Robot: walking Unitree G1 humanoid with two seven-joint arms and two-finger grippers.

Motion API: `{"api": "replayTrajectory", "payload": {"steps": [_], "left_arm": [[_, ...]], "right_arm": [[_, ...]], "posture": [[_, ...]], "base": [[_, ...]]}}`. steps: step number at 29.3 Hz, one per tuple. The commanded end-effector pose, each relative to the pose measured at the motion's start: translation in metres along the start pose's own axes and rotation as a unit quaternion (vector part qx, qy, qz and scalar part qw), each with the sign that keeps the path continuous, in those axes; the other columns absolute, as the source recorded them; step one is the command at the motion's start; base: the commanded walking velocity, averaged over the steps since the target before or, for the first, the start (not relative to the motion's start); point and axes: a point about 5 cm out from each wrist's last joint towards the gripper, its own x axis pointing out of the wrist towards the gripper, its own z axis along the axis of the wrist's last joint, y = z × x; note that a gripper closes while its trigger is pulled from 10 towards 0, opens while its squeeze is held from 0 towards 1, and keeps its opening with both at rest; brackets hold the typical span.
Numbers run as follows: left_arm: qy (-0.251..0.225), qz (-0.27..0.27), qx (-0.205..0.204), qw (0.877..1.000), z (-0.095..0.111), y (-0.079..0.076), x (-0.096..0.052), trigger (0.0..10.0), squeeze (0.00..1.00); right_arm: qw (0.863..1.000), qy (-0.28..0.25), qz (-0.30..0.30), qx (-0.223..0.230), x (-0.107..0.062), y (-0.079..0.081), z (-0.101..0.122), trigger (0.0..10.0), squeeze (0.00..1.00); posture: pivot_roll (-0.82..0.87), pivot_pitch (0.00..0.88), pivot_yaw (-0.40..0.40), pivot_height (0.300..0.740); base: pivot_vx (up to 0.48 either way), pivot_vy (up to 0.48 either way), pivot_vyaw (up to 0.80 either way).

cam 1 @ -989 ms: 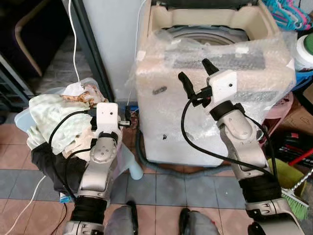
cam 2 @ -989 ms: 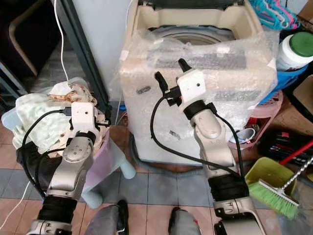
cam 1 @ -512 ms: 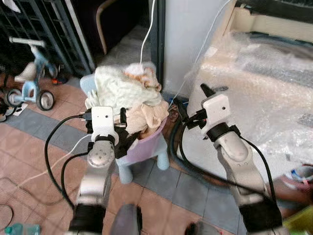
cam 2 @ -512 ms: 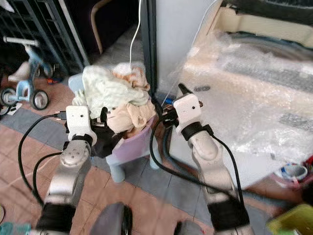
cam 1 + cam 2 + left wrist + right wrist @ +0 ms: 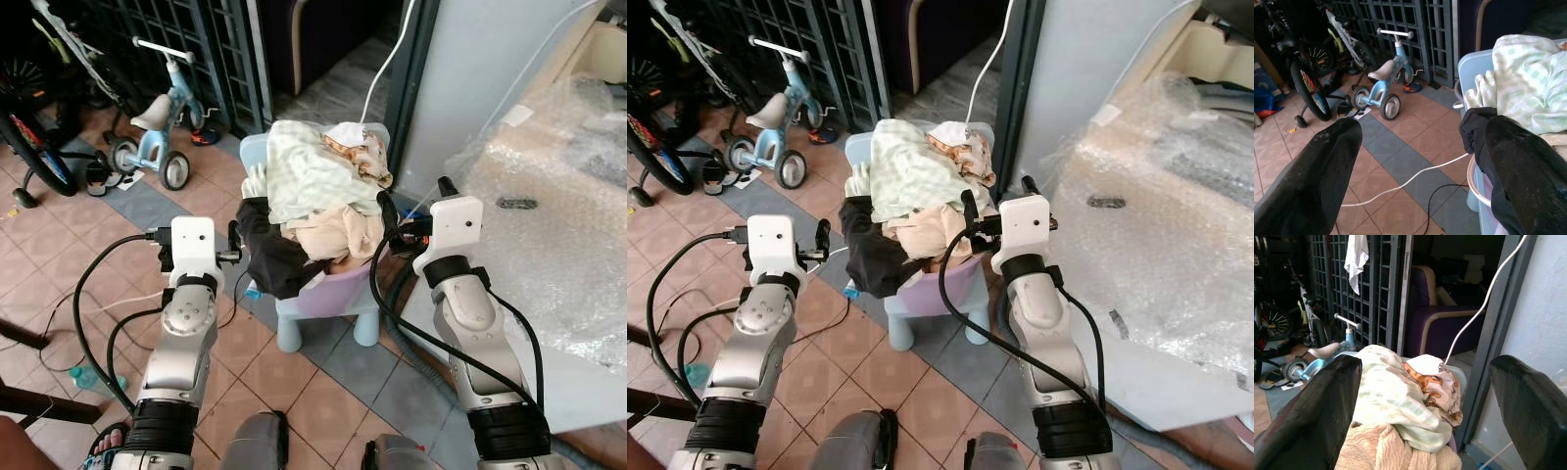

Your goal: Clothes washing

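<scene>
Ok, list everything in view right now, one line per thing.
Clothes pile: one heap, pale green, beige, patterned and black garments, on the chair.
Child's chair: one, light blue and lilac, between the hands.
Washing machine: one, cream, bubble-wrapped, at right.
Tricycle: one, light blue, by the gate.
Gate: one, dark metal grille, behind the tricycle.
Bicycle wheels: several, black, far left.
White cables: several, beside the grey wall and on the floor.
Armchair: one, purple, beyond the doorway.
Left hand: black fingers, open, beside the black garment.
Right hand: black fingers, open, by the pile.

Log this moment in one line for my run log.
left gripper: open, beside clothes pile | right gripper: open, at pile | clothes: on plastic chair
</scene>
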Motion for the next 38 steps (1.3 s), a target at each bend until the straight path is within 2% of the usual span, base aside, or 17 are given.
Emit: {"api": "replayTrajectory", "payload": {"steps": [1, 2, 3, 4, 8, 14, 19, 24, 31, 34, 35, 38], "left_arm": [[-0.001, -0.007, 0.000, 1.000, 0.000, -0.003, -0.002, 10.0, 0.00], [0.000, -0.006, 0.000, 1.000, 0.000, -0.002, -0.003, 10.0, 0.00], [0.000, -0.006, 0.000, 1.000, 0.000, -0.002, -0.003, 10.0, 0.00], [0.000, -0.005, 0.000, 1.000, -0.001, 0.000, -0.004, 10.0, 0.00], [0.004, -0.004, 0.002, 1.000, -0.005, 0.004, -0.007, 10.0, 0.00], [0.007, -0.011, -0.002, 1.000, -0.008, 0.003, -0.008, 10.0, 0.00], [0.005, -0.021, -0.003, 1.000, -0.005, -0.002, -0.006, 10.0, 0.00], [0.004, -0.020, -0.001, 1.000, -0.006, -0.002, -0.007, 10.0, 0.00], [0.010, -0.020, -0.006, 1.000, -0.007, -0.003, -0.008, 10.0, 0.00], [0.012, -0.021, -0.007, 1.000, -0.008, -0.003, -0.008, 10.0, 0.00], [0.006, -0.039, -0.011, 0.999, -0.007, -0.007, -0.009, 10.0, 0.00], [0.001, -0.044, -0.009, 0.999, -0.006, -0.008, -0.010, 10.0, 0.00]], "right_arm": [[1.000, 0.018, -0.003, 0.004, 0.000, -0.002, -0.007, 10.0, 1.00], [1.000, 0.023, -0.001, 0.005, 0.000, -0.001, -0.009, 10.0, 0.73], [1.000, 0.023, -0.001, 0.005, 0.000, -0.001, -0.009, 10.0, 0.73], [1.000, 0.030, -0.002, 0.006, -0.002, -0.001, -0.012, 10.0, 0.00], [0.998, 0.054, -0.017, 0.015, -0.010, -0.005, -0.022, 10.0, 0.00], [0.995, 0.086, -0.039, 0.030, -0.020, -0.009, -0.034, 10.0, 0.00], [0.993, 0.111, -0.013, 0.039, -0.021, -0.002, -0.041, 10.0, 0.00], [0.993, 0.113, 0.001, 0.041, -0.017, 0.002, -0.040, 10.0, 0.00], [0.992, 0.122, -0.010, 0.036, -0.016, 0.000, -0.042, 10.0, 0.00], [0.991, 0.127, -0.014, 0.032, -0.015, -0.002, -0.043, 10.0, 0.00], [0.990, 0.133, -0.017, 0.033, -0.015, -0.003, -0.044, 10.0, 0.00], [0.990, 0.133, -0.014, 0.032, -0.015, -0.003, -0.044, 10.0, 0.00]], "posture": [[-0.02, 0.092, 0.061, 0.740], [-0.02, 0.092, 0.061, 0.740], [-0.02, 0.092, 0.061, 0.740], [-0.02, 0.093, 0.060, 0.740], [-0.02, 0.096, 0.062, 0.740], [-0.03, 0.100, 0.069, 0.740], [-0.03, 0.102, 0.068, 0.740], [-0.03, 0.104, 0.063, 0.740], [-0.03, 0.105, 0.062, 0.740], [-0.03, 0.105, 0.062, 0.740], [-0.03, 0.108, 0.062, 0.740], [-0.03, 0.109, 0.061, 0.740]], "base": [[0.000, 0.000, 0.00], [0.000, 0.000, 0.00], [0.000, 0.000, 0.00], [0.000, 0.000, 0.00], [0.137, 0.000, 0.00], [0.347, 0.240, 0.00], [0.390, 0.276, 0.00], [0.412, 0.209, 0.16], [0.386, 0.000, 0.00], [0.000, 0.000, 0.00], [0.315, 0.000, 0.00], [0.353, 0.000, 0.00]]}}
